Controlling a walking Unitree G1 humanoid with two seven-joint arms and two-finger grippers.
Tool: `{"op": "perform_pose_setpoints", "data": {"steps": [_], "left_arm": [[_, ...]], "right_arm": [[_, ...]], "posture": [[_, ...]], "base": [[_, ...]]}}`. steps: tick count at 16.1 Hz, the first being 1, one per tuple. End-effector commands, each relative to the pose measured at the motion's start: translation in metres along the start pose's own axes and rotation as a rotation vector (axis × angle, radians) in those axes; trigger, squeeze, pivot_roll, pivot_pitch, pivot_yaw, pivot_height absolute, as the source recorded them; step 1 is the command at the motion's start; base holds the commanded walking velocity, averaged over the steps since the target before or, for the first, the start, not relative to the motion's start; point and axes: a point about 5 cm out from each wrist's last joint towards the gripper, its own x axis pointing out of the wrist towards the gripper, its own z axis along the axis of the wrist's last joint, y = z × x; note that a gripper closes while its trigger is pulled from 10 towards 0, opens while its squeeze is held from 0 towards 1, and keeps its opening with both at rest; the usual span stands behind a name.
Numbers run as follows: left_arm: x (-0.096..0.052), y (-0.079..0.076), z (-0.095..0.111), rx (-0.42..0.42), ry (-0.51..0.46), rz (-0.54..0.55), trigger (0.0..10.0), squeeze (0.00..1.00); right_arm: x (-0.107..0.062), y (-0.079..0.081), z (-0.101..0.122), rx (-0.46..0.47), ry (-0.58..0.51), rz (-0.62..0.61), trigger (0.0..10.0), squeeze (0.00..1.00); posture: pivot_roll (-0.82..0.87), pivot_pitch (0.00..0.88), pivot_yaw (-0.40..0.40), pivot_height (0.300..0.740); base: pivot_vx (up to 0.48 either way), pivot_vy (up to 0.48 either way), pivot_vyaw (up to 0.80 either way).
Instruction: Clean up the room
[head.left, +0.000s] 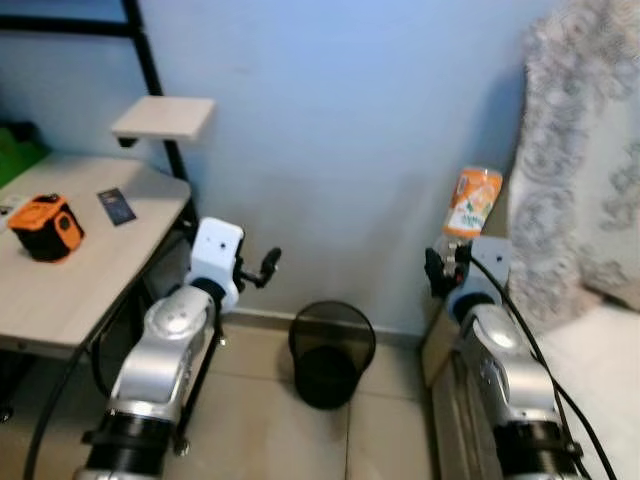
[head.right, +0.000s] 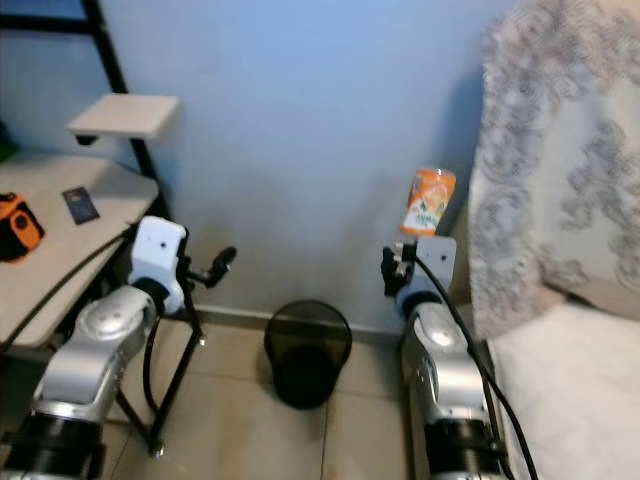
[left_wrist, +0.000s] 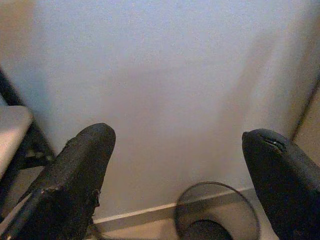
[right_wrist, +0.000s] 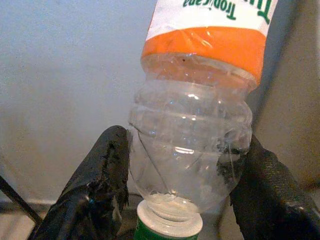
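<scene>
Bottle (right_wrist: 192, 135), clear plastic with an orange label, sat cap-down, clamped in the right gripper (right_wrist: 180, 172) above and right of the wastebasket (head.left: 331, 352). Left gripper (left_wrist: 180, 175) hung wide open, empty, facing the wall.

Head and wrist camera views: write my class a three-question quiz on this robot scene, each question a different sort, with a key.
1. True or false: the right gripper holds the plastic bottle with its green cap pointing down.
2. What stands on the floor by the wall between the two arms? A) a bucket B) a mesh wastebasket C) a stool
3. Fill in: the left gripper is ____ and holds nothing.

Key: 1 true; 2 B; 3 open.
</scene>
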Motion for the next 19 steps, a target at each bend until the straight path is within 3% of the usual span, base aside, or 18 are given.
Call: {"op": "perform_pose_setpoints", "data": {"steps": [1,3,6,15,19], "left_arm": [[-0.0013,0.007,0.0024,0.008,-0.001,0.018,10.0,0.0],[-0.0011,0.0067,0.0024,0.008,0.0,0.015,10.0,0.0],[-0.001,0.0059,0.0022,0.008,0.002,0.012,10.0,0.0],[-0.0018,0.005,0.0012,0.005,0.005,0.011,10.0,0.0],[-0.0092,0.0069,-0.0027,0.016,0.011,0.014,10.0,0.0]], "right_arm": [[0.0015,0.0082,0.0014,0.006,-0.002,0.022,10.0,0.0],[0.0021,0.0087,0.0017,0.005,-0.003,0.022,10.0,0.0],[0.0028,0.0085,0.0006,0.01,0.011,0.024,10.0,0.0],[0.0029,0.0084,0.0007,-0.025,0.015,0.04,10.0,0.0],[-0.0029,0.0011,0.0023,-0.135,0.021,0.142,10.0,0.0]], "posture": [[-0.03,0.0,-0.012,0.74],[-0.03,0.0,-0.01,0.74],[-0.04,0.0,-0.009,0.74],[-0.04,0.0,-0.008,0.74],[-0.04,0.0,-0.022,0.74]], "base": [[0.334,0.0,0.0],[0.337,0.0,0.0],[0.337,0.0,-0.8],[0.338,0.0,0.0],[0.337,0.0,0.0]]}}
